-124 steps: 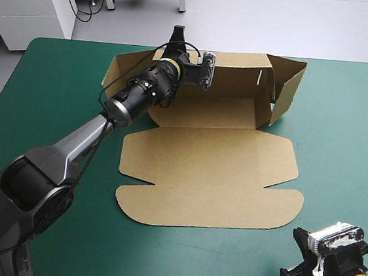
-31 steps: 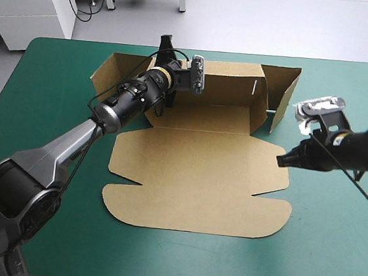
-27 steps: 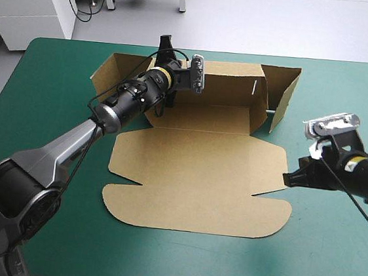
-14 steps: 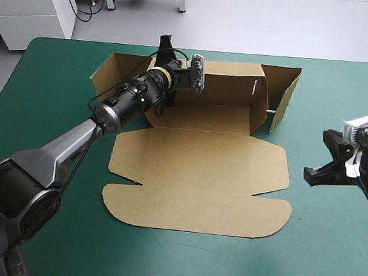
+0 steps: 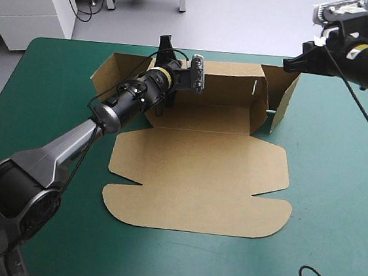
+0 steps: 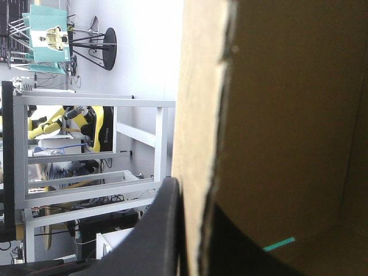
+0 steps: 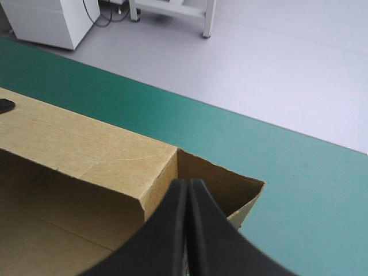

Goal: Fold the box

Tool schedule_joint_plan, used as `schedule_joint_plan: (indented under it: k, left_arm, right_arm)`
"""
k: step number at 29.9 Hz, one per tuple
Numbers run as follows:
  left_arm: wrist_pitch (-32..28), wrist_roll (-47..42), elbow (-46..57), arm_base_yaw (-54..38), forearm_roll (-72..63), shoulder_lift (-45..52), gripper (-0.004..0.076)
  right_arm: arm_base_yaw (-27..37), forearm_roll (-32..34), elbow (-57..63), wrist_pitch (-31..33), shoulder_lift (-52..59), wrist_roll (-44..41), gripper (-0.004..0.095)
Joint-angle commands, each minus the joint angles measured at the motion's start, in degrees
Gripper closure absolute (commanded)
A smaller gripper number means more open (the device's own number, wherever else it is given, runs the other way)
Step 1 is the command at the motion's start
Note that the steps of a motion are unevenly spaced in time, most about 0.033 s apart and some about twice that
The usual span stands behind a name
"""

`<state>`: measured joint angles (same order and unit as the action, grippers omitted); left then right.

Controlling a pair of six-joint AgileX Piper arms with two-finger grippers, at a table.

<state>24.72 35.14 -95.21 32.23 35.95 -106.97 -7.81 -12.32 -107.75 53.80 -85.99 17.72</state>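
Note:
The brown box (image 5: 200,173) lies mid-table with its lid flat toward the front. Its back wall (image 5: 232,84) and right side wall (image 5: 283,102) are raised, and a left flap (image 5: 112,71) splays outward. My left gripper (image 5: 165,57) is shut on the top edge of the back wall near its left end. In the left wrist view the board (image 6: 276,115) runs between that gripper's (image 6: 198,241) black fingers (image 6: 164,230). My right gripper (image 5: 288,65) hangs shut and holding nothing just above the box's far right corner. In the right wrist view its tips (image 7: 187,183) point down at that corner (image 7: 167,158).
The teal-green cover (image 5: 337,180) shows bare to the right of the box and along the front. The table's far edge (image 5: 337,61) runs close behind the raised back wall.
My right gripper has moved back from the front right of the table, risen and come over the far right corner. Just before now, the left gripper and box stay still.

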Motion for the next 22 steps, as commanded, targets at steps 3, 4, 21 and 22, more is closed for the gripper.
schedule_joint_plan:
  k: [3, 4, 21, 22]
  left_arm:
    - [2.1, -1.7, -1.3, 0.0, -2.1, 2.9, 0.0731]
    - [1.9, -1.7, -1.3, 0.0, -2.7, 2.9, 0.0731]
    - [2.4, -1.5, -1.3, 0.0, -4.3, 2.9, 0.0731]
    - [2.5, -1.2, -1.3, 0.0, -4.3, 2.9, 0.0731]
  right_arm:
    - [0.3, 0.0, -9.0, 1.1, -8.7, -2.8, 0.0927]
    - [0.3, 0.0, -9.8, 1.2, -10.2, -2.8, 0.0927]
    - [0.3, -3.7, -10.8, 6.0, -23.4, -6.0, 0.0927]
    - [0.3, -3.7, -10.8, 6.7, -23.4, -6.0, 0.0927]
